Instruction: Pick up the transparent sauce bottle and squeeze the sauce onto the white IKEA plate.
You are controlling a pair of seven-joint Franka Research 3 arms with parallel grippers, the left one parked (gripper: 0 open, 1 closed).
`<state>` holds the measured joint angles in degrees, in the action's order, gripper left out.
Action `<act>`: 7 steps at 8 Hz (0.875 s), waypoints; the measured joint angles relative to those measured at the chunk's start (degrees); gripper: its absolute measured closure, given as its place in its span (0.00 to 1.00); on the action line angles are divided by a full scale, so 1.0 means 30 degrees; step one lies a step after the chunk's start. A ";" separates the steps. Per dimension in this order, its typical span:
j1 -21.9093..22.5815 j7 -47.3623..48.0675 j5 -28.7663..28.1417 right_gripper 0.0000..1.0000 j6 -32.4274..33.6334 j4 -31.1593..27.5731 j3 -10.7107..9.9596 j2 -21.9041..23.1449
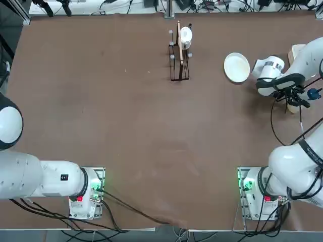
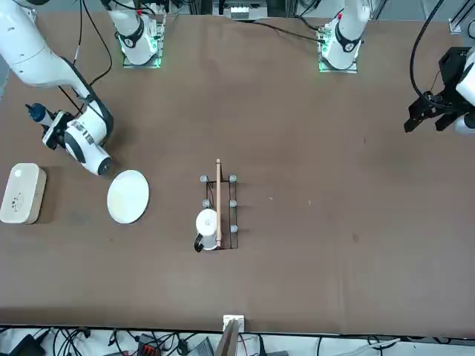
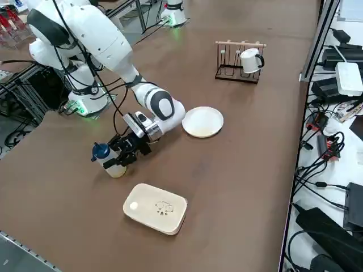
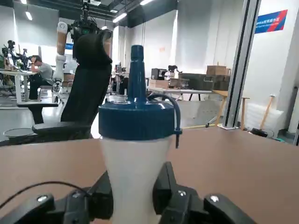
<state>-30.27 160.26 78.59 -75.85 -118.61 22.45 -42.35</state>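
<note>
Pincer [image 3: 126, 152] of my right arm is pinching the slim translucent cream squeeze bottle with the dark blue cap [image 3: 109, 161], around the middle of its body, as the wrist view shows with my two fingers [image 4: 103, 196] pressed on each side of it. The bottle is upright, at or just above the desk near its right edge; I cannot tell if its base touches the surface.

From the largest thing to the smallest, I see these risks.

On the wide brown desk [image 3: 238, 170], any sauce that leaves the nozzle before I am over the target will fall and make a stain. My grip is already firm on a soft body, so a small extra pressure during the carry could push sauce out too early.

The cream rounded-rectangular box [image 3: 155, 208] lies just beside the bottle. If I swing low toward that side, the bottle base could hit it and twist in my grip.

The round white plate with a shallow rim [image 3: 202, 122] is on the other side of my wrist, near but apart. My own forearm is between the bottle and it, so I must lift and turn; a bad tilt could put the nozzle past the rim.

The blue cap has a thin nozzle [image 4: 136, 70]. If it is closed or blocked, squeezing would only deform the bottle, and it may slip.
</note>
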 joint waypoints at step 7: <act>0.0708 0.0028 -0.0005 0.00 -0.0008 0.0020 0.0070 -0.0102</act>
<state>-28.15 160.34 78.57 -75.87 -118.55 22.66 -42.66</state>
